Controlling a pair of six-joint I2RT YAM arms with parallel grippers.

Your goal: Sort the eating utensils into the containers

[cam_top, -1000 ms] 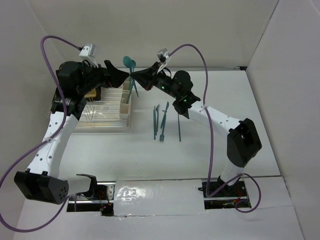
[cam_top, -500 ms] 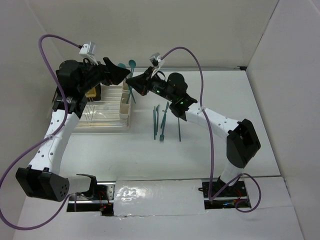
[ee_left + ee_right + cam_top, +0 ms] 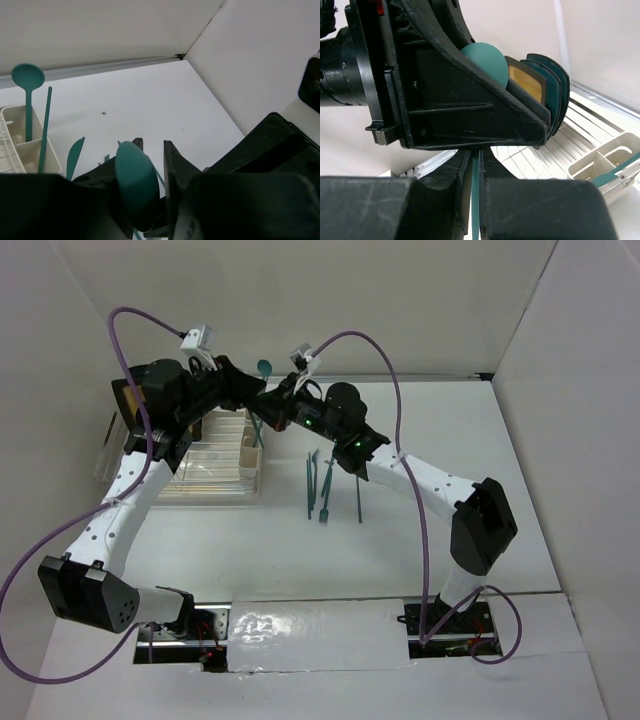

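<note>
A teal spoon is held between both grippers above the rack's right end. My right gripper (image 3: 476,160) is shut on its thin handle (image 3: 475,200). My left gripper (image 3: 151,146) has its jaws closed in on the spoon's bowl (image 3: 136,182), which lies against one finger. In the top view the two grippers (image 3: 262,400) (image 3: 274,412) meet tip to tip and hide this spoon. The cream containers (image 3: 248,452) stand just below, with another spoon (image 3: 264,368) upright in a compartment (image 3: 20,145) and a thin handle (image 3: 46,125) beside it. Several more utensils (image 3: 311,485) (image 3: 328,485) (image 3: 358,495) lie on the table.
The clear ribbed dish rack (image 3: 205,470) sits left of the containers. A dark-rimmed yellow plate (image 3: 526,82) stands on edge in it. White walls close the back and right sides. Purple cables (image 3: 395,380) loop over both arms.
My left gripper swung right to the right gripper and closed its wide-open jaws round the spoon's bowl. The right gripper pushed slightly left, still gripping the handle.
</note>
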